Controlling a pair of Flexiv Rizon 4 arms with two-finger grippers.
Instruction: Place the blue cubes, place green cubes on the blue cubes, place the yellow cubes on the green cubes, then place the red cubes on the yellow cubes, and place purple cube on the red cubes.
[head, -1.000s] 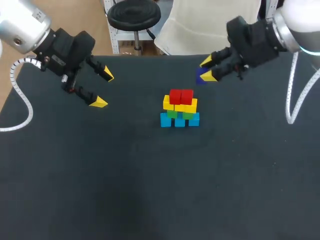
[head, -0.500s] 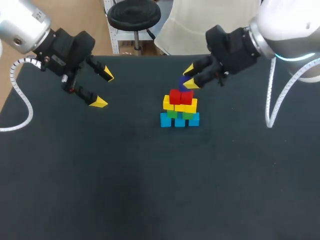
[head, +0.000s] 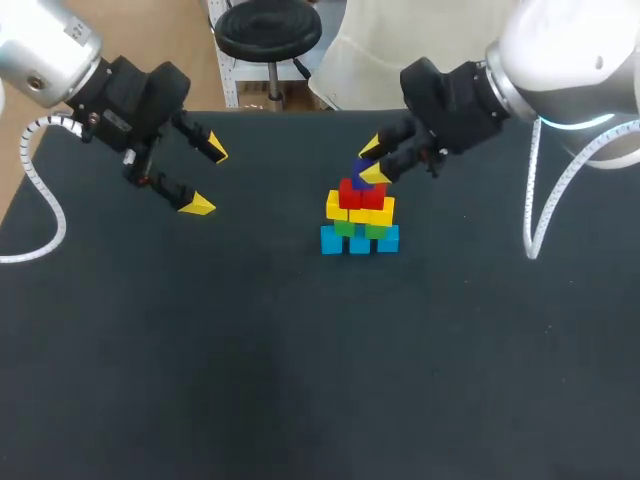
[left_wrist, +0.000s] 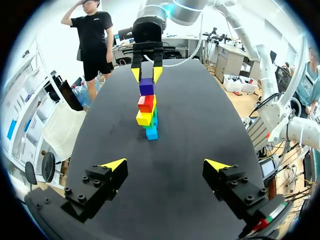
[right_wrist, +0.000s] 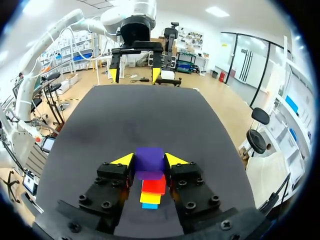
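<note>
Your right gripper (head: 372, 160) is clamped on the purple cube (right_wrist: 149, 159), one yellow tip on each side. It holds the cube directly over the red cubes (head: 362, 194) that top the stack (left_wrist: 148, 116) of yellow cubes (head: 360, 213), green cubes (head: 357, 229) and blue cubes (head: 358, 241) mid-table (head: 300, 380); whether it touches the red ones is unclear. Your left gripper (head: 207, 178) hangs wide open and empty, well apart to the stack's left. A second ago the right gripper held the cube toward the table's far right; it has swung in over the stack, while the left has not moved.
</note>
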